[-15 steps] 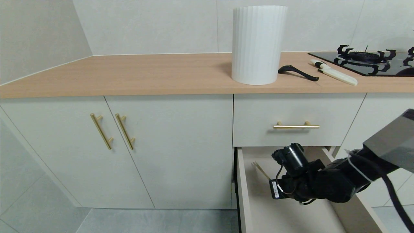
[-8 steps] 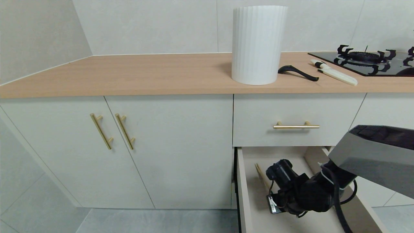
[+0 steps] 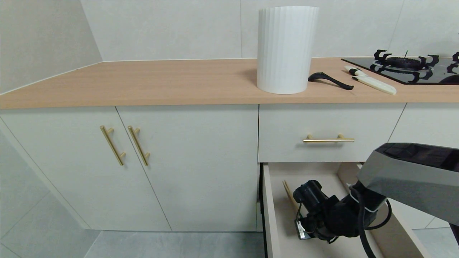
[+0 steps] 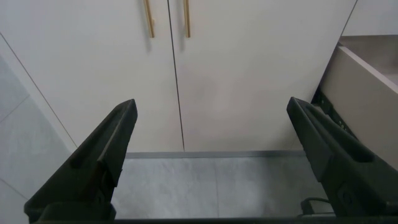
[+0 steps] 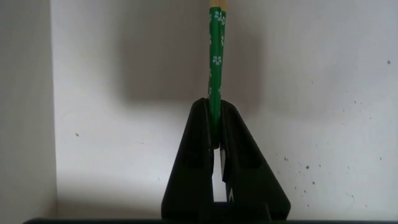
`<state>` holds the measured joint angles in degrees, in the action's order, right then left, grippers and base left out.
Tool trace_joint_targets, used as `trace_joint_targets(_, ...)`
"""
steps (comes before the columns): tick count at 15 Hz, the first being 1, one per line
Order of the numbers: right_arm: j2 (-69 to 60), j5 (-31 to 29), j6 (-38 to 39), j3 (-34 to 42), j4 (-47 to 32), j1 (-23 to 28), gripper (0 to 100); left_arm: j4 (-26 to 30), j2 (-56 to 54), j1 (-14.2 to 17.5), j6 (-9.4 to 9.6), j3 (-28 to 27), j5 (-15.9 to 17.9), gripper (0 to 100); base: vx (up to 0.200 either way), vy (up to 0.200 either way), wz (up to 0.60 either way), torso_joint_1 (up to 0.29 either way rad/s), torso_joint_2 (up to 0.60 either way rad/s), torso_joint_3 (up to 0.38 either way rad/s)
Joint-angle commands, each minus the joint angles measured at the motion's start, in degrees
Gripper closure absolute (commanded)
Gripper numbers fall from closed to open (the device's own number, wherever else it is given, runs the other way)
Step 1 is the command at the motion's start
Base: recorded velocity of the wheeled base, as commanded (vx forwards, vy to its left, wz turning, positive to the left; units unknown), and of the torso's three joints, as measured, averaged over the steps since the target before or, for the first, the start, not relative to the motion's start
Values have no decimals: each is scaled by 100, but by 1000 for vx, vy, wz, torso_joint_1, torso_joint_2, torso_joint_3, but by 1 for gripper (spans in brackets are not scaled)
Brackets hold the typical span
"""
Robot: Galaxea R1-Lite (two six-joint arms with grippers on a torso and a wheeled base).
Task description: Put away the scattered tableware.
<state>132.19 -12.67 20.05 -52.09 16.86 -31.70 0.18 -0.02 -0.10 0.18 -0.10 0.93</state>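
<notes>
A pair of chopsticks [image 5: 215, 56], green with white flowers and pale wooden at the far end, is pinched in my right gripper [image 5: 216, 134], which is shut on them just above the pale drawer floor. From the head view the chopsticks' wooden ends [image 3: 288, 191] stick out past my right wrist [image 3: 322, 211] along the left side of the open lower drawer [image 3: 269, 215]. A black spoon [image 3: 330, 80] and a white knife [image 3: 373, 84] lie on the wooden countertop [image 3: 161, 82]. My left gripper [image 4: 217, 162] hangs open and empty, low in front of the cabinet doors.
A tall white ribbed container [image 3: 287, 50] stands on the counter beside the spoon. A black gas hob [image 3: 405, 68] is at the far right. The upper drawer [image 3: 328, 132] with its gold handle is closed. Two cabinet doors [image 3: 143, 165] with gold handles are closed to the left.
My right arm has dropped lower into the open drawer with the chopsticks, whose tips now lie closer to the drawer floor. The things on the counter have not moved.
</notes>
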Motion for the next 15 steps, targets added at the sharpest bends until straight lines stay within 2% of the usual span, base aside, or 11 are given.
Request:
trace_joint_targets(1, 8, 1, -1, 6, 2, -3, 100, -1, 2, 1, -1, 1, 4, 0, 0, 0, 0, 0, 0, 0)
trace_joint_targets(3, 8, 1, -1, 6, 2, -3, 100, -1, 2, 1, -1, 1, -5, 0, 0, 0, 0, 0, 0, 0)
trace_joint_targets(4, 8, 1, -1, 6, 2, -3, 0, -1, 2, 1, -1, 1, 4, 0, 0, 0, 0, 0, 0, 0)
trace_joint_targets(12, -168, -25, 7, 50, 2, -3, 0, -1, 2, 1, -1, 1, -5, 0, 0, 0, 0, 0, 0, 0)
trace_joint_targets(15, -1302, -122, 69, 173, -78, 41, 0, -1, 2, 1, -1, 1, 4, 0, 0, 0, 0, 0, 0, 0)
